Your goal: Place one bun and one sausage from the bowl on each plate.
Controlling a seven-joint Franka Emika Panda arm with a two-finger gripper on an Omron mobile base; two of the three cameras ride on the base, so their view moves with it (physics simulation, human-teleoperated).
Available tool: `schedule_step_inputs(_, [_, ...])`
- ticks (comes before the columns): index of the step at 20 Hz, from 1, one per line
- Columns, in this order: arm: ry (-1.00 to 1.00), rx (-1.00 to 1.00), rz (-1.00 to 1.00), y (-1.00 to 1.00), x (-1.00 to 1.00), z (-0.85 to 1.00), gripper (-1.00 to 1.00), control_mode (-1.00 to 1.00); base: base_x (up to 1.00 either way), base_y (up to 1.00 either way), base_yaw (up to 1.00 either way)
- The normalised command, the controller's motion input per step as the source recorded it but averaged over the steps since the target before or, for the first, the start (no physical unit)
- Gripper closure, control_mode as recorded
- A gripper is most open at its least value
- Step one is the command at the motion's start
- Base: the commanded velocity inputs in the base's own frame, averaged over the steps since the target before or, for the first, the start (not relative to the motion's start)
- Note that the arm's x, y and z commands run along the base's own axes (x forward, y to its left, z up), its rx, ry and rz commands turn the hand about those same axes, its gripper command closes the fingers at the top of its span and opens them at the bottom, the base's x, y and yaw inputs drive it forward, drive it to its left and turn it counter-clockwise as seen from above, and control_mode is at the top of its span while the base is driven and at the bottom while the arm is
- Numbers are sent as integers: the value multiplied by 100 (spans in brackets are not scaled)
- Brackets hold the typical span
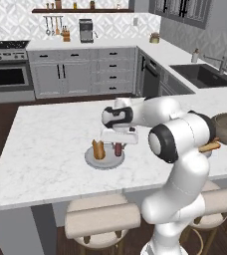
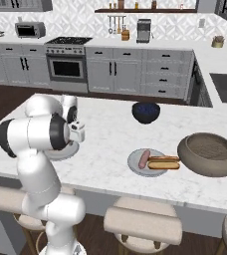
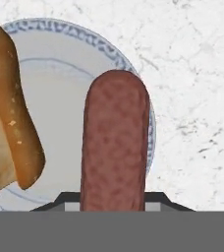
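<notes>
Sausage [image 3: 115, 142] clamped level in gripper [image 1: 118, 144] over plate [image 1: 90, 159]: lower it beside bun [image 1: 98, 149] before you release.

Two base cameras look forward and down from behind the arm, left and right, sharing the marble table [image 1: 51, 149] and the kitchen beyond. The hand camera looks straight down, very close above a plate [image 3: 60, 74].
</notes>
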Motion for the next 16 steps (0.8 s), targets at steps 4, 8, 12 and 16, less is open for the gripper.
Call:
schedule_step_inputs(4, [0,0,-5,22,38,-41,100,-100,0,0,0])
schedule_step_inputs(8, [0,0,-6,1,24,-42,100,-100,0,0,0])
schedule_step_inputs(12, [0,0,-5,9,16,-30,-100,-100,0,0,0])
schedule_step_inputs(16, [-3,0,-1,18,0,0,-100,-100,0,0,0])
